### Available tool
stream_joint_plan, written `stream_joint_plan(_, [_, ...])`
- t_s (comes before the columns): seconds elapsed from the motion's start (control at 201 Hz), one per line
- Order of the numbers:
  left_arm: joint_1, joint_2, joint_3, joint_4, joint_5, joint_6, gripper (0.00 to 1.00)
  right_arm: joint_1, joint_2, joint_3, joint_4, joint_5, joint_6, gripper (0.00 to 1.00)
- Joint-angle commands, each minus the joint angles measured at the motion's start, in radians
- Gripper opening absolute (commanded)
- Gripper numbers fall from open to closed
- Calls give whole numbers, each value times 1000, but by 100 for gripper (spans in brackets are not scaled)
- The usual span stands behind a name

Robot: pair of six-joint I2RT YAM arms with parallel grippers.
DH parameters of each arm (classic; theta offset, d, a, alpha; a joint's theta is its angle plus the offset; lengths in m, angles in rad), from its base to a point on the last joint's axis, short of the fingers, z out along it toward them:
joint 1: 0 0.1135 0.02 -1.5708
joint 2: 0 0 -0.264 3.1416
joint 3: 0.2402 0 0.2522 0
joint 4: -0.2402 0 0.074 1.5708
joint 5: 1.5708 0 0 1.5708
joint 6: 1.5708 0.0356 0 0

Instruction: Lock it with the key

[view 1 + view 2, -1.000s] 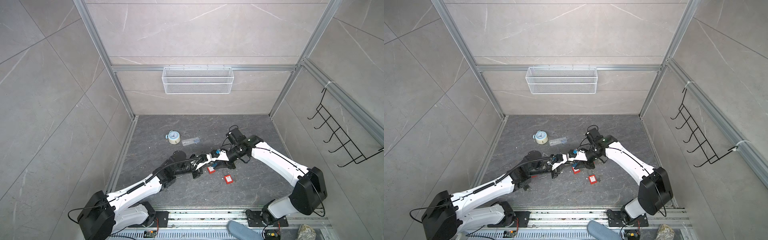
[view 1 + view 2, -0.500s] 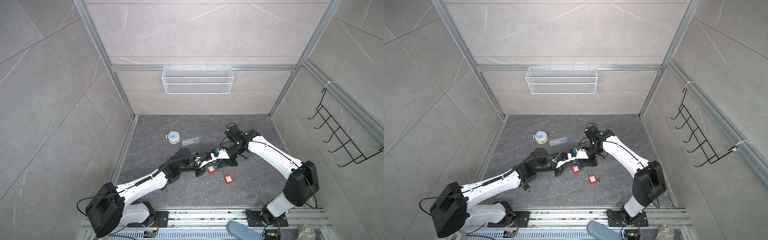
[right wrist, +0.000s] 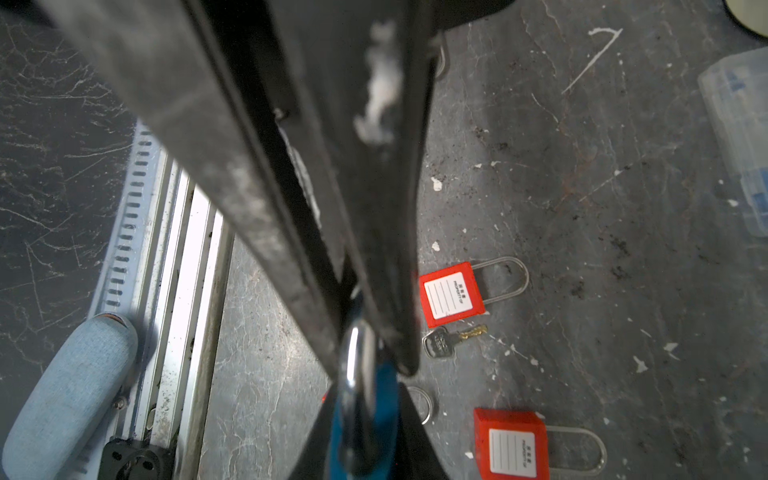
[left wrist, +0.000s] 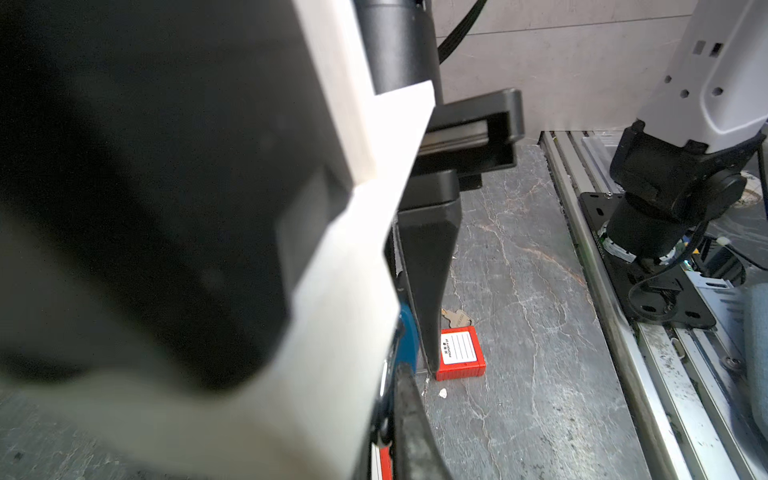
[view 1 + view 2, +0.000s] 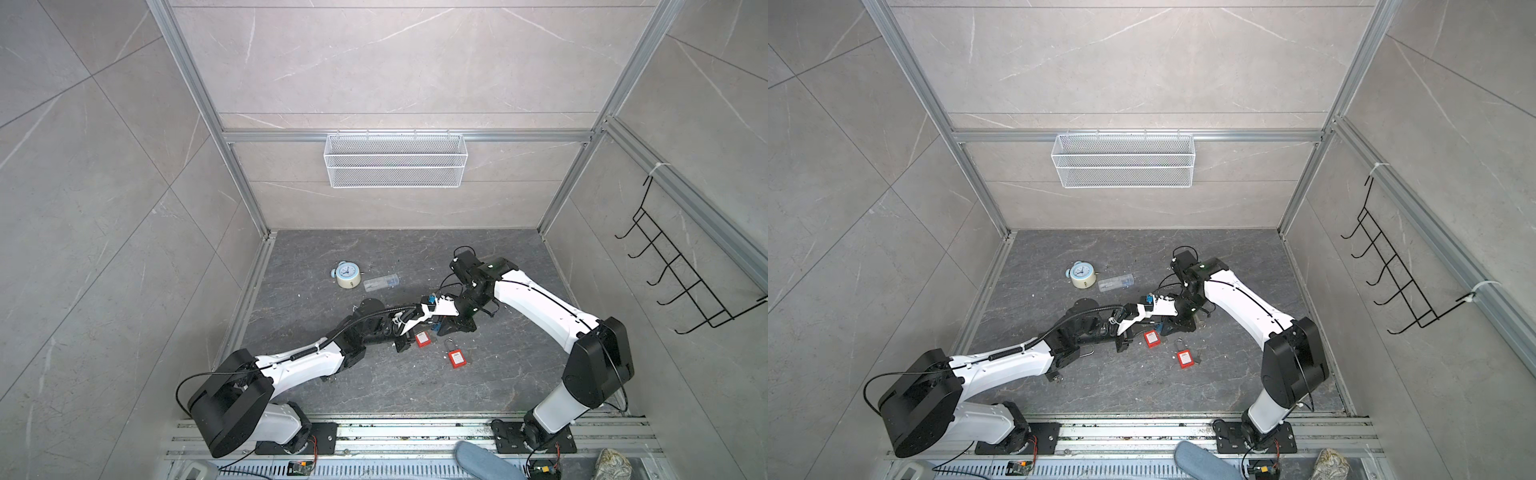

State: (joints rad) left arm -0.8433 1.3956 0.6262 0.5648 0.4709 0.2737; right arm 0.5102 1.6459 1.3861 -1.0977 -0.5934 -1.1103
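Pinching shackle of blue padlock (image 3: 386, 409) between right fingers (image 3: 270, 208), long axis continuing theirs, body pointing away, clamped between left fingers (image 3: 415, 451).

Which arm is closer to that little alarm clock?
Left. The left arm has its black elbow close by the alarm clock; the right arm bends down farther off, beyond the clear case.

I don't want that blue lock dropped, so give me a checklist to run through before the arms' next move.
1. Right gripper clamped on blue padlock at its shackle: ok.
2. Left gripper shut: ok.
3. A key seated in the blue padlock: cannot tell.
4. Left wrist view of the padlock: not ok, mostly blocked.
5. Loose key in sight beside a red padlock: ok.
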Motion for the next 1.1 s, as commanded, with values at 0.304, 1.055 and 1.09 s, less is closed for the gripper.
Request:
stream_joint_plan(0.304, [-139, 52, -63, -264, 121, 159, 0, 51, 18, 231, 171, -498, 22, 0])
stream_joint_plan(1.055, [-73, 19, -142, -216, 208, 18, 0, 67, 9, 274, 176, -398, 64, 0])
stream_joint_plan(1.09, [-70, 8, -153, -206, 202, 13, 0, 67, 9, 273, 179, -401, 65, 0])
